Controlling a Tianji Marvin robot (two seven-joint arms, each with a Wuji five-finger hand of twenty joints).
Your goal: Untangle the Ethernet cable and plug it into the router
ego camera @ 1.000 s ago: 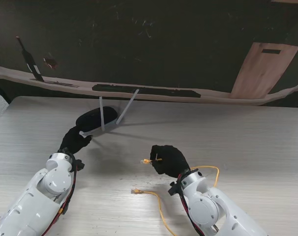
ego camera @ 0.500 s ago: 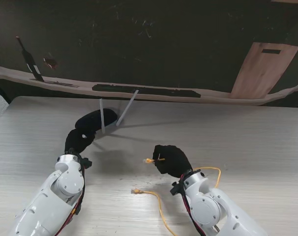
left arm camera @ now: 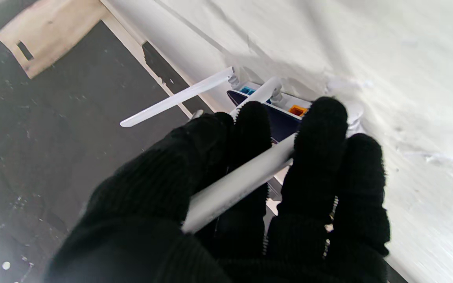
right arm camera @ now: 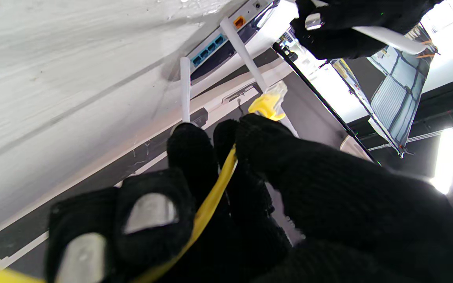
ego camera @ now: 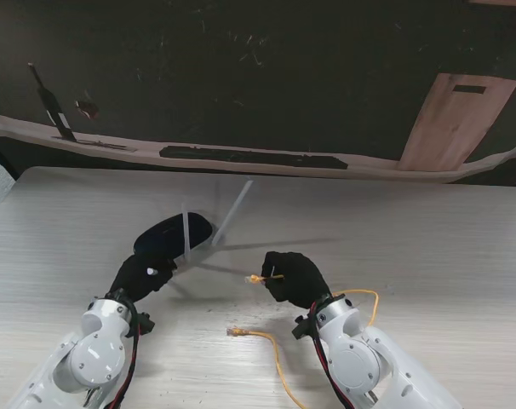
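While the left hand (ego camera: 145, 274) clamps a router (ego camera: 174, 234) antenna mid-tabletop and the right hand (ego camera: 294, 278) pinches the Ethernet cable (ego camera: 279, 362) plug (ego camera: 255, 279) beside it, plugging in remains undone.

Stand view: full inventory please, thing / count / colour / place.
router: 1, dark body, left of centre, held by one antenna
antennas: 3 visible, white, on the router; one gripped
ports: blue row plus one orange, on the router's back edge
Ethernet cable: 1, yellow, near side, loose plug lying on table
cable plug: 1, clear with yellow boot, in right hand, pointing at router
wooden board: 1, tan, dark backdrop behind table, far right
left hand: black glove, fingers around antenna
right hand: black glove, pinching cable
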